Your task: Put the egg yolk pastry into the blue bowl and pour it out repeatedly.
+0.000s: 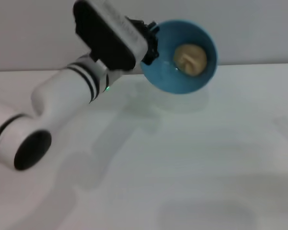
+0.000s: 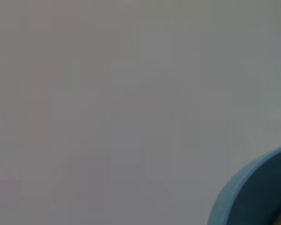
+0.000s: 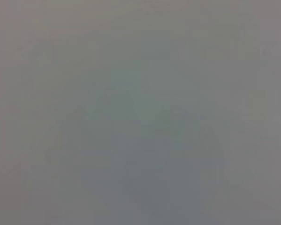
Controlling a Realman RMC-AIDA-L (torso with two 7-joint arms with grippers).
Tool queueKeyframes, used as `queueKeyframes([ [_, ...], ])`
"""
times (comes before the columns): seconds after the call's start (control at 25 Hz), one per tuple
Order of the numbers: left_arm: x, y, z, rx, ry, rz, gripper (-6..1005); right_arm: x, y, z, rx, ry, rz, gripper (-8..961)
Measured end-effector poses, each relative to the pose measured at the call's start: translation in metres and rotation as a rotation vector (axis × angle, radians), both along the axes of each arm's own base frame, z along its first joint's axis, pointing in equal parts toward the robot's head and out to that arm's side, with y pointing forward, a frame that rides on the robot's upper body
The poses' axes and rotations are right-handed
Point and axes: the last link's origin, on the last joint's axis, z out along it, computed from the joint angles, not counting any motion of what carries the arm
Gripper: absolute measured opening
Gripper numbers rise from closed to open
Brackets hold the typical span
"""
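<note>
My left gripper [image 1: 150,43] holds the blue bowl [image 1: 170,74] by its rim, lifted off the white table and tipped so its opening faces me. The egg yolk pastry [image 1: 189,59], a pale tan ball, rests inside the bowl against its far-right wall. In the left wrist view a part of the bowl's blue rim [image 2: 253,197] shows at one corner against a plain grey background. My right gripper is out of sight; the right wrist view shows only a plain grey surface.
The white table [image 1: 192,163] spreads below the bowl, with the bowl's shadow under it. A grey wall [image 1: 259,28] stands behind. My left arm [image 1: 62,100] reaches from the near left across the table.
</note>
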Motion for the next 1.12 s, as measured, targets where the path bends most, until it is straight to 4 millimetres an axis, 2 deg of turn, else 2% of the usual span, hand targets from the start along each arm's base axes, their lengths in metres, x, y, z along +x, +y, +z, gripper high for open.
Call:
queueKeyframes([
  [0.2, -0.007, -0.019, -0.003, 0.135, 0.012, -0.184, 1, 0.0, 0.0, -0.002, -0.003, 0.005, 0.0, 603],
  [0.4, -0.012, -0.036, -0.004, 0.302, 0.016, -0.288, 0, -0.001, 0.0, -0.003, -0.01, 0.007, 0.003, 603],
  [0.6, -0.014, -0.042, -0.006, 0.359, 0.037, -0.301, 1, -0.002, 0.002, -0.005, -0.013, 0.017, 0.004, 603],
  [0.88, -0.01, -0.057, 0.004, 0.447, -0.028, -0.367, -1, -0.004, 0.004, -0.004, -0.012, 0.018, 0.01, 603],
  [1.12, -0.009, -0.056, 0.001, 0.427, -0.018, -0.364, -1, -0.005, 0.005, -0.004, -0.01, 0.018, 0.012, 604],
])
